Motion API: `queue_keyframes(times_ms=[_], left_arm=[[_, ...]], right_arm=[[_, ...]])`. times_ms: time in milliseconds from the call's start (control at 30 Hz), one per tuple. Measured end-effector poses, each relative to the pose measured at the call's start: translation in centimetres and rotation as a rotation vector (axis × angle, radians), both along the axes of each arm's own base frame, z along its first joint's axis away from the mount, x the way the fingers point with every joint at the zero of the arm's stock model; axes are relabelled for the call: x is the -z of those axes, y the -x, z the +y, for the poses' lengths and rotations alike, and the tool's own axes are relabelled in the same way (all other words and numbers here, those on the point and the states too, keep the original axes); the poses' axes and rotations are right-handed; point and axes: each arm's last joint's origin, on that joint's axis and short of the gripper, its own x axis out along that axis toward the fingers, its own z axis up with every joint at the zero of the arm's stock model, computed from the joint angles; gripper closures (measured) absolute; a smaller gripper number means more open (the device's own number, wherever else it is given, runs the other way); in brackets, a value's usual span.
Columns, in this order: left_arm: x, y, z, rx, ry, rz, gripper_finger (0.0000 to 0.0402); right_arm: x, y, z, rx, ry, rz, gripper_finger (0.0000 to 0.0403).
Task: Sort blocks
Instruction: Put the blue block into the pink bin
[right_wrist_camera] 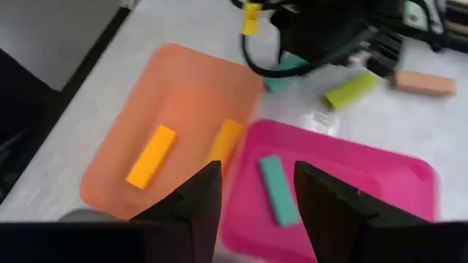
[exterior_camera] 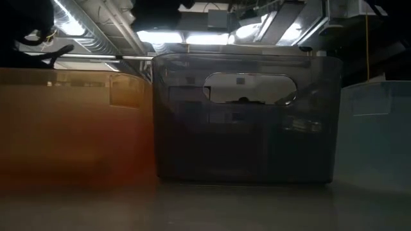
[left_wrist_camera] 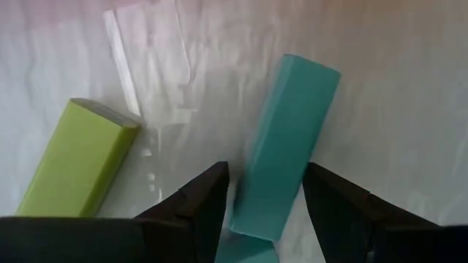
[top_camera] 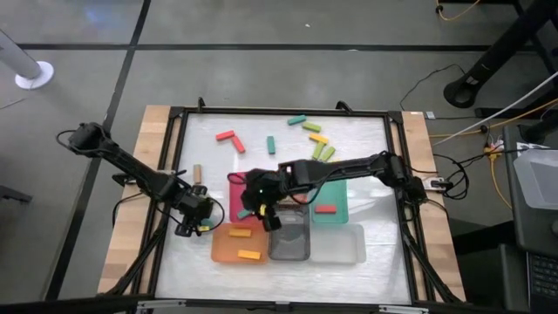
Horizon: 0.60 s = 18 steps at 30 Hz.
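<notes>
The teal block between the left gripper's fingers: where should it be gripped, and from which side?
Grip the teal block across its narrow width, on the two long sides, coming down from above. It lies flat on the table, already between the open left gripper fingers, and the lime block lies clear of it.

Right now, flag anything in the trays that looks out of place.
A teal block lies in the pink tray, and a red block lies in the teal tray: the colours look swapped. The orange tray holds only yellow-orange blocks.
</notes>
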Motion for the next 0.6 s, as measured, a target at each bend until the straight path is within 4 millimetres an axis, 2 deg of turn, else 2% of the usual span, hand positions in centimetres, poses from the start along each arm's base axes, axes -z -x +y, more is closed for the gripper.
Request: queue_keyframes(times_ms=[100,300,467,600], left_arm=[[0.3,-0.2,-0.1,-0.011,-0.005,0.01,0.0242],[0.0,-0.4,-0.1,-0.144,0.046,-0.021,0.0319],[-0.7,-0.3,-0.1,-0.296,0.121,-0.035,0.0319],[-2.6,-0.6,-0.4,-0.344,0.222,-0.092,0.0319]], right_arm=[[-2.1,0.5,-1.3,0.04,0.019,0.014,0.0233],[-5.3,1.9,-3.9,0.108,0.042,0.043,0.0233],[-6.3,3.7,-6.1,0.185,0.087,0.103,0.0233],[-6.5,4.9,-8.0,0.224,0.119,0.184,0.0233]])
